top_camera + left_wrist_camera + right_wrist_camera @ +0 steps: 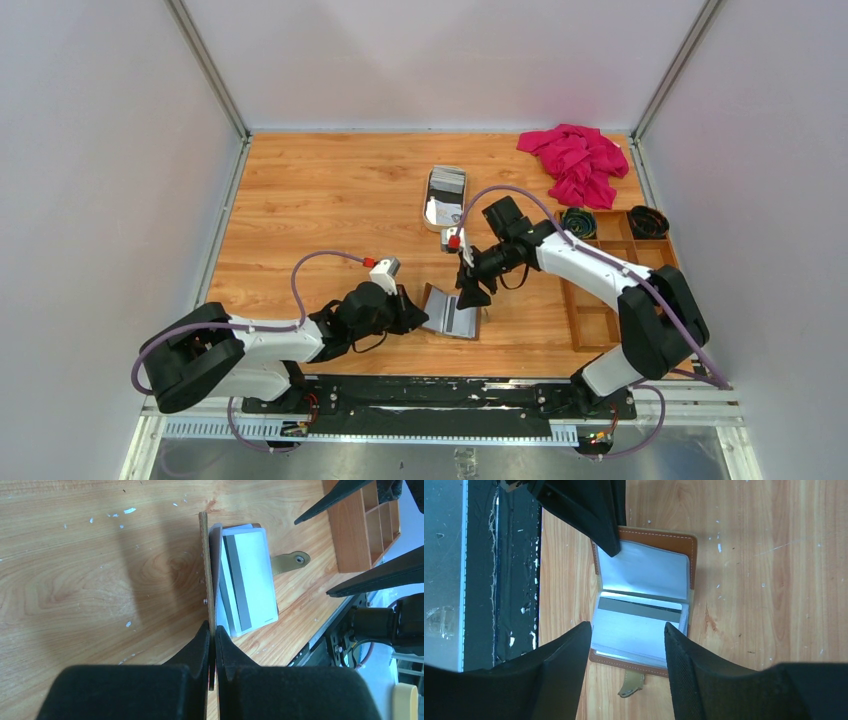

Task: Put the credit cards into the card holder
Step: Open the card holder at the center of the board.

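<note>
Orange-brown wood-grain table (330, 200), flecked with small white marks, is sitting between plain grey walls. Near its front edge the card holder (450, 312), a small tan leather wallet with pale stitching, is lying open.

The left pincer (212, 632) is clenching the thin edge of one leather cover and standing that cover upright, while the other half is resting flat on the table. Cloudy, slightly wrinkled plastic sleeves are showing inside.

A white credit card (639, 625) with a dark grey magnetic stripe is lying on the flat half among these sleeves. A rounded leather snap tab (631, 682) with a metal stud is sticking out from the flat half's outer edge.

The right pincer (626, 635) is hovering directly above the wallet with its black tapered fingers spread apart, gripping nothing.

Further back, a cream oval tray (443, 205) is carrying a stack of cards (447, 180) at its far end. A crumpled pink cloth (575, 160) is lying in the far right corner, beside a wooden compartment box (610, 285).
</note>
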### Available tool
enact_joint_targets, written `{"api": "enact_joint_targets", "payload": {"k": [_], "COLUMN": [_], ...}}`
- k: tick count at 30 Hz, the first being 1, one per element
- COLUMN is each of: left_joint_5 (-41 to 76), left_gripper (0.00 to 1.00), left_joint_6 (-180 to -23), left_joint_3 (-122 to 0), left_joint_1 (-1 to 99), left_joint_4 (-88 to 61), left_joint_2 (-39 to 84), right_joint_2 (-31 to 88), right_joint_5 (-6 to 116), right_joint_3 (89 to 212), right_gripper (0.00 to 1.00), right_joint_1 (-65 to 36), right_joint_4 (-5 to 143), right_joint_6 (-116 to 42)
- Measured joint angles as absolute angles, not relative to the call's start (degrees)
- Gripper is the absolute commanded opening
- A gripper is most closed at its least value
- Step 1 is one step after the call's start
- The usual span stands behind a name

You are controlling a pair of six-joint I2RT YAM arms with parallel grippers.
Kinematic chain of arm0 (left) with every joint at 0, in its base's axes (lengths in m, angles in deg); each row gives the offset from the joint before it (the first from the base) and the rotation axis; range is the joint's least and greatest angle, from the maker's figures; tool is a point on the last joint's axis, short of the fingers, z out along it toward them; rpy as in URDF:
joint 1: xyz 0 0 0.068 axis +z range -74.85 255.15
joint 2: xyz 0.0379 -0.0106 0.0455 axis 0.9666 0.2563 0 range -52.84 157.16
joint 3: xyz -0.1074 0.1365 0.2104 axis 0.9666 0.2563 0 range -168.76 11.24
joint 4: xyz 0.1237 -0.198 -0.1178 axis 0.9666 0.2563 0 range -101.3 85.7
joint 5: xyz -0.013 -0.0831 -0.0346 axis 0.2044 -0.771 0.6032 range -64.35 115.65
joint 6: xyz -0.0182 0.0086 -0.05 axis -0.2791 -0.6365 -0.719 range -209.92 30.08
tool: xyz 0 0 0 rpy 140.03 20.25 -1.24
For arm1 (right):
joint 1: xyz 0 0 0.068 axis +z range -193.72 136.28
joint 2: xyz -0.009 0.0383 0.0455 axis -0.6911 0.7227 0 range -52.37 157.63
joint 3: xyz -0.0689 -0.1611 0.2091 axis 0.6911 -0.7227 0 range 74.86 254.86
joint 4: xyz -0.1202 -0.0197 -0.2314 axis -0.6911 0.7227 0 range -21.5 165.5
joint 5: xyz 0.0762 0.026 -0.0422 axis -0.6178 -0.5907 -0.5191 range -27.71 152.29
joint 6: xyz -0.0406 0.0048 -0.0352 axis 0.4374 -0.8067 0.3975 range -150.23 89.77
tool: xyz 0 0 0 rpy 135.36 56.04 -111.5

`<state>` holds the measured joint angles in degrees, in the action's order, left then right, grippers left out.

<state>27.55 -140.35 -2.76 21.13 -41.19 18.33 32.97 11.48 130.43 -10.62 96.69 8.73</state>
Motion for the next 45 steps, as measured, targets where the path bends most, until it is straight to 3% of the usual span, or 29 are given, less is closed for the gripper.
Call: {"api": "enact_joint_targets", "payload": {"k": [7,45], "left_joint_5": [27.5,26.8], "left_gripper": [0.0,0.02], "left_joint_6": [-140.6,-141.0], "left_joint_3": [-2.4,-1.2], "left_joint_1": [21.4,22.5], "left_joint_4": [-41.3,-41.7], "left_joint_2": [18.3,17.9], "right_joint_2": [34.1,36.9], "right_joint_5": [12.9,14.4], "right_joint_3": [130.8,132.7], "right_gripper": [0.52,0.46], "right_joint_1": [-9.9,-9.9], "right_joint_4": [96.6,96.9], "right_joint_6": [7.7,6.1]}}
